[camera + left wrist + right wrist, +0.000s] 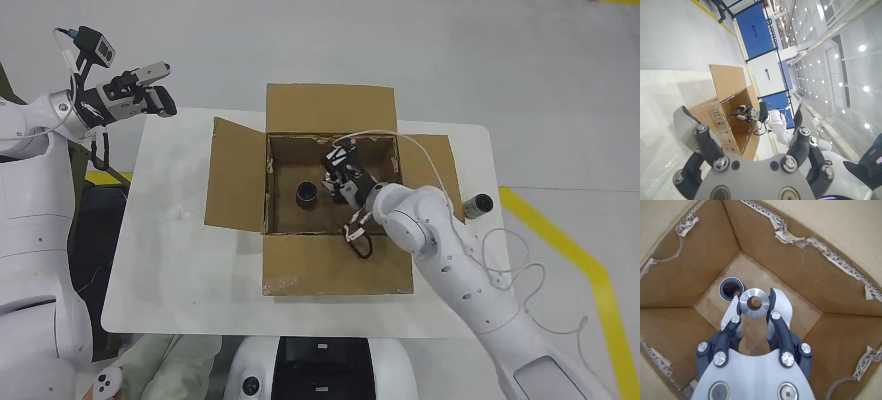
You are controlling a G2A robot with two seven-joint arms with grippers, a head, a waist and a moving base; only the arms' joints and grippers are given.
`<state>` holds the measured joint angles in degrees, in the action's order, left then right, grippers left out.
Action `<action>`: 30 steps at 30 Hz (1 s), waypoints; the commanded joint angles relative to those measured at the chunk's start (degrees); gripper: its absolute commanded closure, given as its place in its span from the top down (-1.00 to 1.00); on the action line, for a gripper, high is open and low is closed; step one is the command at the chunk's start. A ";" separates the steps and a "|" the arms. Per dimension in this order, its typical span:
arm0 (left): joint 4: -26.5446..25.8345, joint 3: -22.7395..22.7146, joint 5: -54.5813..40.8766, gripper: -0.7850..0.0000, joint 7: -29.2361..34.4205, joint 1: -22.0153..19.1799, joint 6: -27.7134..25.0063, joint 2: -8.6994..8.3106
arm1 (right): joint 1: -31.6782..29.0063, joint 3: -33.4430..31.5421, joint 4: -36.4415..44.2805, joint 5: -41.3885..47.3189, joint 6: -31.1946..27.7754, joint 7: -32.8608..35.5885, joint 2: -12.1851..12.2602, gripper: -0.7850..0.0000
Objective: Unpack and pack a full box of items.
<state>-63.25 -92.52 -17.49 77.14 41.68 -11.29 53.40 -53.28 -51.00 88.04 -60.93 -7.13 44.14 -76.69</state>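
Metal ring between fingers (in box)

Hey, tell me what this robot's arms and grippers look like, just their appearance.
The right arm and left arm are glossy white, rounded shells. A thin white cable loops along the right one. The right gripper and left gripper each have a grey metal plate with silver screws, black linkages and pale fingers lined with black pads.
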 commanded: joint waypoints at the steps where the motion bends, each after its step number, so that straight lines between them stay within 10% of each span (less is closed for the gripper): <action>1: 0.00 0.00 0.00 1.00 0.00 0.00 0.00 0.00 | 0.96 0.37 -0.83 0.38 0.00 1.70 -0.22 -1.00; 22: 0.00 0.00 0.00 1.00 0.00 0.00 0.00 0.00 | 12.12 7.58 -19.15 6.71 -0.23 5.28 -4.79 -1.00; 30: 0.00 0.00 0.00 1.00 0.00 0.00 0.00 0.00 | 13.34 8.60 -22.02 6.34 -0.53 5.64 -5.66 -0.30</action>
<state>-63.25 -92.52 -17.49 77.14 41.68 -11.29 53.40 -40.00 -42.48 66.16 -54.46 -7.57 49.73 -82.29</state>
